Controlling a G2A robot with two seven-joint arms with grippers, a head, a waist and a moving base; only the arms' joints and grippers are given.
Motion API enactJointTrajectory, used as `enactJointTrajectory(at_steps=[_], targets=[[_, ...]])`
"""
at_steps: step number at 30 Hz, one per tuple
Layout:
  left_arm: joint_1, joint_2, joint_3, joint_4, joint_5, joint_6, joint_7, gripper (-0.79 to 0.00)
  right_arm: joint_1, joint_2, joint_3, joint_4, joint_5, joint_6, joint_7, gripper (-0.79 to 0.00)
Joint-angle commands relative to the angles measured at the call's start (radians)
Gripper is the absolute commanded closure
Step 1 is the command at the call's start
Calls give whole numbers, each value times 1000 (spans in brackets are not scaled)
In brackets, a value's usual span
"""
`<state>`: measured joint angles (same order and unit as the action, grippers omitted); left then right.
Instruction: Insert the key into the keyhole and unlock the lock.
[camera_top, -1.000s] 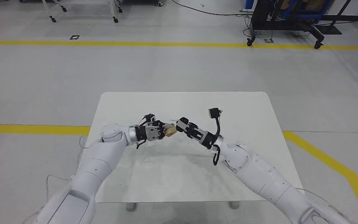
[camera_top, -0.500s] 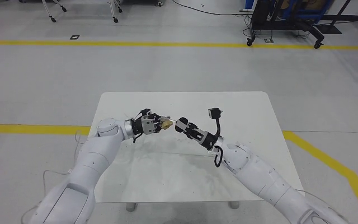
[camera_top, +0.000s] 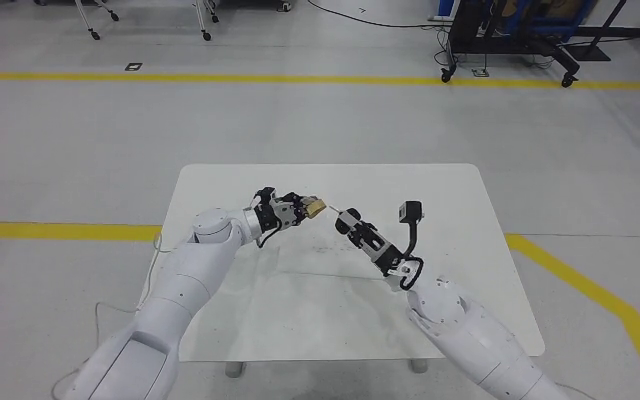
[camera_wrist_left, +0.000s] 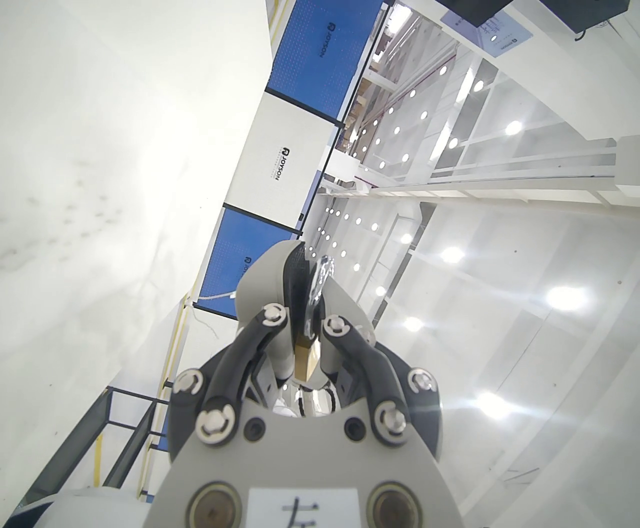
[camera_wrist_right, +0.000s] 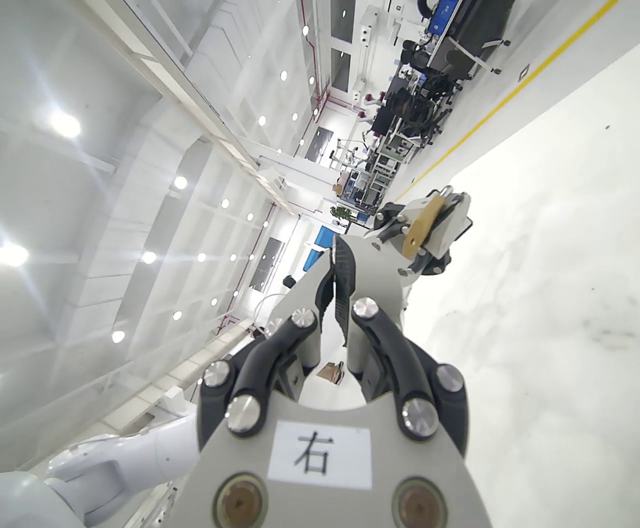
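Note:
My left gripper is shut on a small brass padlock, held above the white table near its far middle. In the left wrist view the brass body sits between the fingers, and the silver shackle reaches up to the tips. My right gripper hangs a short gap to the right of the lock, fingers pressed together. A thin silver sliver, the key, pokes out of it. In the right wrist view the black pads hide the key, and the padlock shows just beyond them.
The table carries nothing else, only faint smudges. Yellow floor lines run behind and beside it. Wheeled racks and a dark cart stand far off on the floor.
The two grippers were touching at the lock a second ago and have come apart. The left one carried the padlock farther back and to the right, and the right one drew back to the right.

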<state>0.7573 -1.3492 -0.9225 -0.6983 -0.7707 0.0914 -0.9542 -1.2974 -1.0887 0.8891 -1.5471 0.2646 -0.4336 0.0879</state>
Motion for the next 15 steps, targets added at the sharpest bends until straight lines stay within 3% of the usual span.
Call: enactJointTrajectory(at_steps=[1, 5, 7, 10, 15], targets=[[0, 0, 0, 0, 0, 0, -1, 0, 5, -1, -3, 8, -2, -3, -1, 0], [0, 0, 0, 0, 0, 0, -1, 0, 5, -1, -3, 8, -2, -3, -1, 0], [36, -2, -6, -4, -31, 25, 30, 0, 5, -1, -3, 8, -2, -3, -1, 0], [46, 2, 3, -73, 41, -5, 64, 0, 10, -16, -44, -10, -102, 94, -62, 0], [71, 11, -23, -196, 88, -71, 137, 0, -3, -44, -89, -25, -180, 164, -210, 0]])
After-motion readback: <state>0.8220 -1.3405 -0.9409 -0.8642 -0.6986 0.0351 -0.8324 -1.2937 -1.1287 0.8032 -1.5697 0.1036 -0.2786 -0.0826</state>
